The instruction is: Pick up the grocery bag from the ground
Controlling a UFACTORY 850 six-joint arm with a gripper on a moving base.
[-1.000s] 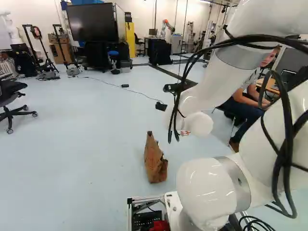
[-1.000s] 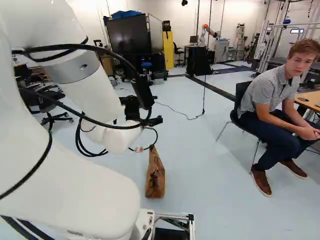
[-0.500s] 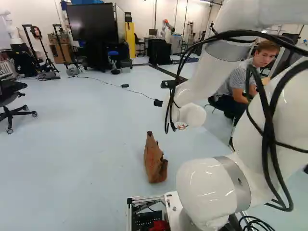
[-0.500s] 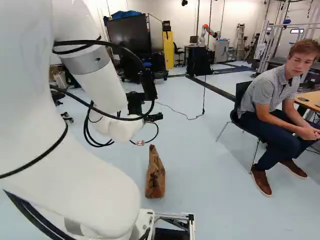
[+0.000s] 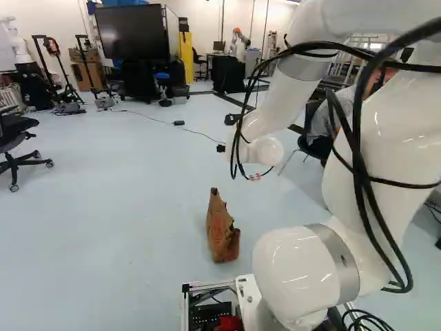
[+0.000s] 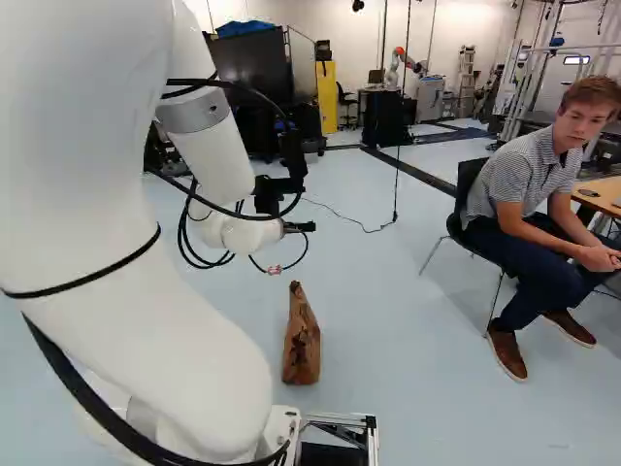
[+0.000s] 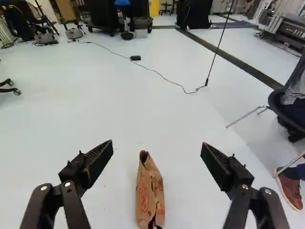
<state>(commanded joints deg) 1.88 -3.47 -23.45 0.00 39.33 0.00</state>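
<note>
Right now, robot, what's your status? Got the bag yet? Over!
Gripper open, fingers wide apart. Brown paper bag standing on the floor, not gripped. Chair off to one side, not between gripper and bag.

You have the grocery bag point(image 6: 302, 340) on the floor point(image 5: 117, 207), ahead of the base point(image 5: 196, 305). The claw point(image 6: 300, 228) is above the floor; your wrist view puts the bag between its fingers, touching neither. A wheeled chair point(image 5: 24, 160) stands at the left of your left base view — another chair point(image 6: 470, 180) at your right base view's right. Beyond the bag lies a cable point(image 7: 157, 72) — farther back, a screen point(image 5: 131, 32).
</note>
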